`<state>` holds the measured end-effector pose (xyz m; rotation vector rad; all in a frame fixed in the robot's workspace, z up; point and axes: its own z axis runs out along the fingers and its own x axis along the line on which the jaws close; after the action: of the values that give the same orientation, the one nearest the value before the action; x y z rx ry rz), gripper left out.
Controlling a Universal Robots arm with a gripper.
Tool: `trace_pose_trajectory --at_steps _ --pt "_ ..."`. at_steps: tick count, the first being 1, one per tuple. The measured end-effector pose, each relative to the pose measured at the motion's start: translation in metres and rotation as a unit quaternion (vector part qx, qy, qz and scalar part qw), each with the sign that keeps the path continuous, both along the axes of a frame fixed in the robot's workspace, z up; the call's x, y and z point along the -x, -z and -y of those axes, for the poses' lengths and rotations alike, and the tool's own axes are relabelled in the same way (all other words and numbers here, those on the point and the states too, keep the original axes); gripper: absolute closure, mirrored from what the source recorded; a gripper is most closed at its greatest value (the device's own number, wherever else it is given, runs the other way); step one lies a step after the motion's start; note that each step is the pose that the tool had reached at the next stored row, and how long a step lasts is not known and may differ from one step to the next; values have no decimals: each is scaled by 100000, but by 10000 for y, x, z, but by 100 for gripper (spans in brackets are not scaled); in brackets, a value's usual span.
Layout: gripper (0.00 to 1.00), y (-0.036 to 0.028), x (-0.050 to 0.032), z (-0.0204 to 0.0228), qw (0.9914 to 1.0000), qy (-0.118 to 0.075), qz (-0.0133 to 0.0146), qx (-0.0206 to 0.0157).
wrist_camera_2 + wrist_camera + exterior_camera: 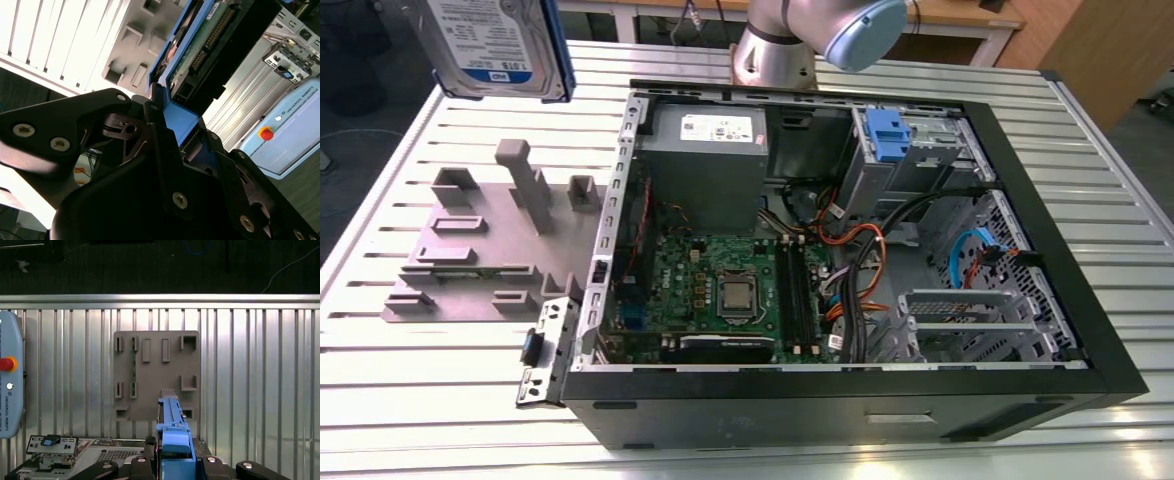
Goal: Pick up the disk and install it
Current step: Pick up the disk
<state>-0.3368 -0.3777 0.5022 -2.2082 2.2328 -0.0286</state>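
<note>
I have the disk (pixel 491 42) up in the air. In the exterior view it hangs at the exterior view's far left, clear of the desk (pixel 400 400) and well apart from the open computer case (pixel 827 405). Its white-and-blue label faces the camera, and its blue caddy (pixel 558 50) runs down one edge.

In the second wrist view the fingers (pixel 161 140) of the gripper (pixel 182 127) are clenched on the end of that caddy, with the disk's circuit-board side and connector pins turned towards the lens. The contact faces themselves are hidden behind the blue plastic, so I judge the grasp from how tightly the black fingers flank it.

The first wrist view shows the disk (pixel 172 420) edge-on, with the grey fixture (pixel 156 375) lying flat on the slatted desk beyond it. In the exterior view the same fixture (pixel 480 240) sits just beside the case's side wall, its posts upright.

Inside the case I see the grey power-supply box (pixel 707 150), the green motherboard (pixel 720 290) and a metal drive bay with a blue latch (pixel 887 135). The arm's base (pixel 774 55) stands just behind the case. A teach pendant (pixel 9 390) with a red button lies on the desk.
</note>
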Motion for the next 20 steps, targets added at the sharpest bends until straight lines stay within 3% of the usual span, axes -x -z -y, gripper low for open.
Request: trace_pose_trajectory --at_steps 20 --pt "64 1 -82 23 100000 -3 3 5"
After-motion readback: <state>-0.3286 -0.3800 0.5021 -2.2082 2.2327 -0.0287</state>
